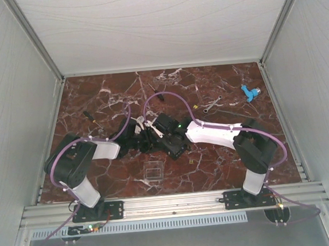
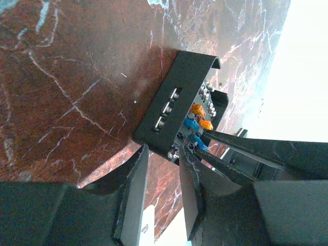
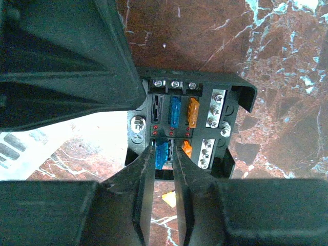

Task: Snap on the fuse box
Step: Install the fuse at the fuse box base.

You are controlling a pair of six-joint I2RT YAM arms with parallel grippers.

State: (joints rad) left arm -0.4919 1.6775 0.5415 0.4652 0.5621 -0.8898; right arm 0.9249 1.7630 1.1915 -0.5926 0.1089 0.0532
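Observation:
The fuse box [image 2: 174, 97] is a black square housing tilted up off the marble. Its open face [image 3: 231, 110] shows blue and orange fuses and rows of screws. My left gripper [image 2: 164, 154] is shut on the box's lower edge, with a fingertip on either side of that corner. My right gripper [image 3: 163, 149] faces the slots. Its jaws stand slightly apart around a blue fuse [image 3: 162, 154] seated in the lower row. The fuse rests against one finger and a slim gap shows on its other side. In the top view both grippers meet mid-table and hide the box.
A clear square lid [image 1: 153, 173] lies on the table near the front edge. A screwdriver [image 1: 89, 116] lies at the left, a wrench [image 1: 212, 103] and a blue part [image 1: 250, 92] at the back right. A loose yellow fuse [image 3: 170, 199] lies beside the box.

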